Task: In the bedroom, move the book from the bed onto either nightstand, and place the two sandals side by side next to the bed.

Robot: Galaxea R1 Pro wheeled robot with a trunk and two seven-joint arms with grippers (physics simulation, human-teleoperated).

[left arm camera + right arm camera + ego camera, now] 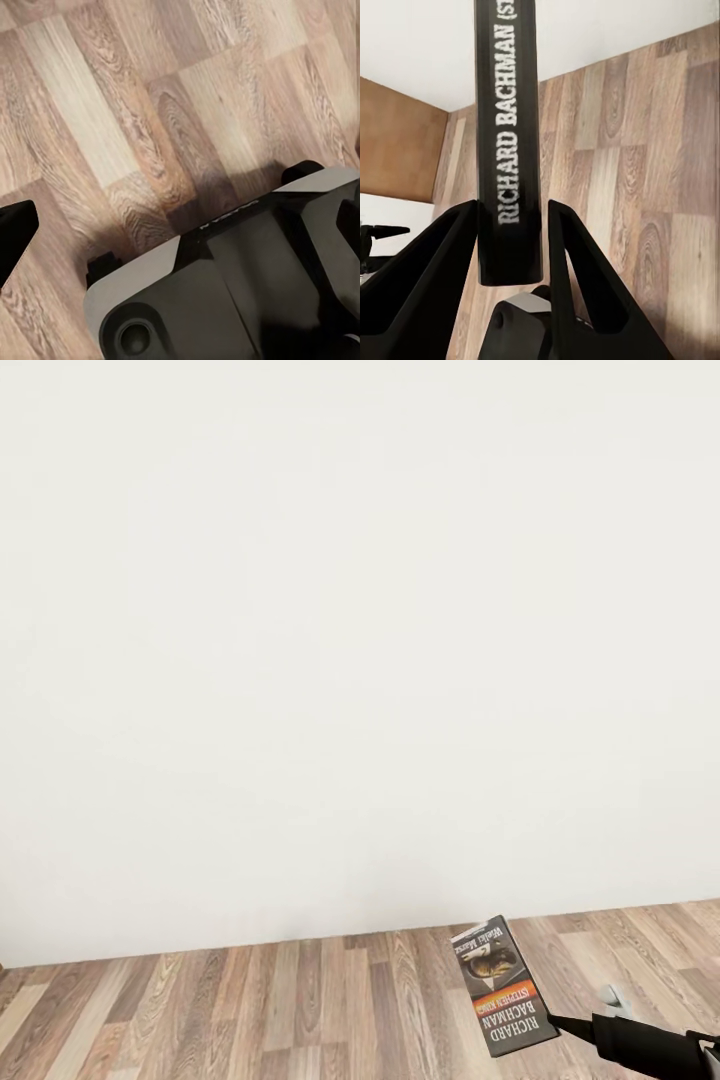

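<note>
The book [503, 985], a thin paperback with a grey-black cover, an orange band and white "RICHARD BACHMAN" lettering, hangs above the floor at the lower right of the head view. My right gripper [562, 1024] is shut on its lower edge. In the right wrist view the book's black spine [506, 112] stands upright between the two black fingers [442, 255] of the right gripper [510, 229]. My left gripper [180, 225] is open with nothing in it, its fingertips [15, 232] far apart above the floor. The bed, nightstands and sandals are out of view.
A plain white wall [350, 640] faces me close ahead and meets the brown wood-plank floor [250, 1010]. My own grey and black base [247, 292] lies under the left gripper. A brown wooden panel [397, 142] stands off to one side.
</note>
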